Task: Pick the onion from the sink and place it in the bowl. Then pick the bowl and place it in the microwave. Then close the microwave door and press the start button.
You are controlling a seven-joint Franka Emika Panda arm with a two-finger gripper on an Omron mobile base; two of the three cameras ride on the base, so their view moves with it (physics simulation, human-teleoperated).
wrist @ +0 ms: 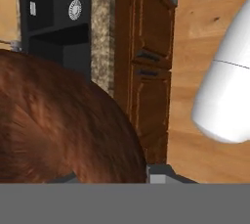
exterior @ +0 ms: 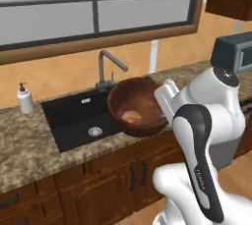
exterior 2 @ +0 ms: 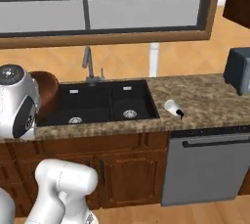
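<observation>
Gripper (exterior: 165, 100) stands nearly shut, pinched on the near right rim of the bowl. It holds the bowl up off the counter, and the bowl's own wall hides the fingertips in the left base view.

The speckled brown stone counter (exterior: 29, 145) runs below and beyond the gripper, with wooden cabinets (exterior: 98, 189) under it. The grey dishwasher front (exterior 2: 210, 169) sits low and well off to the gripper's right.

The sink (exterior: 74, 116) lies below and to the left of the gripper: black, with two basins and a silver drain showing in each. In the hand view it shows past the bowl's edge.

The bowl (exterior: 138, 106) hangs directly from the gripper. It is dark reddish-brown wood, tilted so its mouth faces back toward the left base camera. In the hand view its outer wall presses close in front of the fingers.

A dark grey boxy appliance (exterior: 232, 52) stands on the counter, beyond the gripper and to its right. I cannot tell what kind it is.

The gooseneck tap (exterior: 106, 67) rises behind the sink, beyond the gripper and just left of it. A white soap bottle (exterior: 24, 99) stands far to the gripper's left. A small white soap bottle lies on its side on the counter to the right of the sink.

The onion (exterior: 131, 116) rests inside the bowl at its bottom, just left of and below the gripper.
</observation>
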